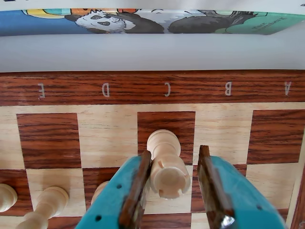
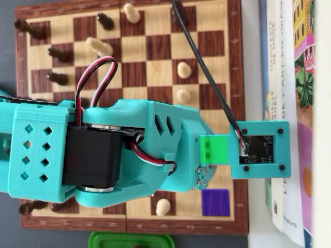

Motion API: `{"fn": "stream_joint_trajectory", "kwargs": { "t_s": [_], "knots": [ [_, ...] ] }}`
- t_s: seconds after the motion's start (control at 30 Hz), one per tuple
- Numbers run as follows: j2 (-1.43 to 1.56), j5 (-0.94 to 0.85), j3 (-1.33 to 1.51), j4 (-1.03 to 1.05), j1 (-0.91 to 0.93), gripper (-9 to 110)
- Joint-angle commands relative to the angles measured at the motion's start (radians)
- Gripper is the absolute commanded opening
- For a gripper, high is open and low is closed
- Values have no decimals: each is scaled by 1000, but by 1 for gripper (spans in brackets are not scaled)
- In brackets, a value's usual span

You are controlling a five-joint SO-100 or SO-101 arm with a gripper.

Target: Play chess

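Note:
In the wrist view a white rook [image 1: 167, 168] stands on the chessboard [image 1: 107, 136] in column C, on a dark square. My teal gripper [image 1: 175, 157] is open around it. The left finger [image 1: 138, 183] touches the rook's side. The right finger [image 1: 209, 183] stands apart from it with a clear gap. In the overhead view the teal arm [image 2: 124, 150] covers the gripper and the rook.
White pieces stand at the wrist view's lower left [image 1: 47, 202]. Overhead shows white pieces mid-board [image 2: 183, 70], [image 2: 182, 95] and near the bottom edge [image 2: 163, 206]. Dark pieces [image 2: 57, 52] stand along the left. A purple square [image 2: 214, 201] lies on the board. Books [image 2: 295, 77] lie to the right.

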Motion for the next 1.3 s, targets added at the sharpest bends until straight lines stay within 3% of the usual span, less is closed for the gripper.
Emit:
{"fn": "stream_joint_trajectory", "kwargs": {
  "t_s": [0.0,0.8,1.27],
  "knots": [
    [63,5,-29,-12,-2,15],
    [169,5,-44,0,-6,15],
    [515,6,222,-11,-6,15]
  ]
}}
